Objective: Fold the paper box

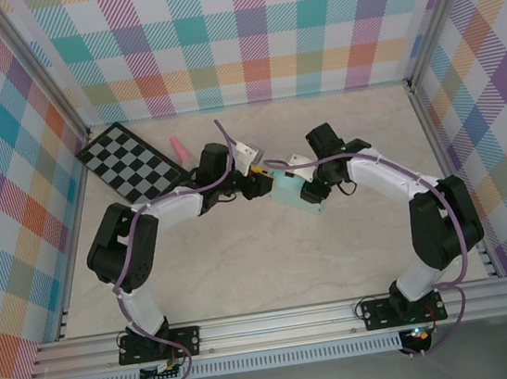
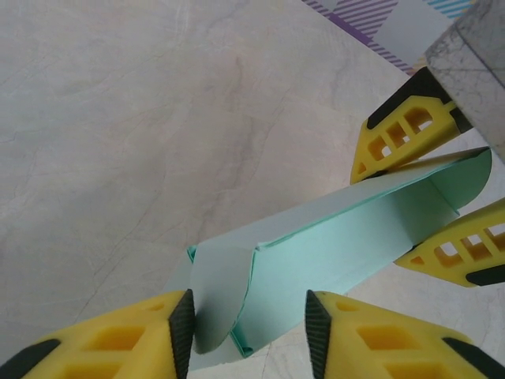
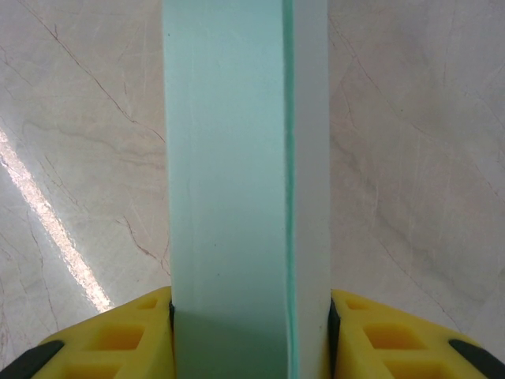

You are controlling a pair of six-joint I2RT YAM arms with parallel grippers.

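Spanning the gap between the two arms, the paper box sits over the middle of the desk. In the overhead view its long axis runs from about 10 o'clock to about 4 o'clock, with one arm at each end. The right hand has the 4 o'clock end, and its two fingers press flat against opposite faces of the card, so that end looks firmly clamped. The left hand is at the 10 o'clock end, where the rounded tuck flap curls loose. Its jaws stand part-open astride that end. One pad lies against the flap, while a sliver of desk shows between the card and the other pad (so I read it as straddling, not gripping). From the left wrist camera the box body runs away toward 2 o'clock, straight at the right hand's fingers. The coming move seems to turn on this: the unfolded flap lies at the left hand's end, and that hand is plainly the nearer one. It would push or tuck the flap along the axis while the right hand braces the far end. The card looks thin, so an off-axis push could buckle it.
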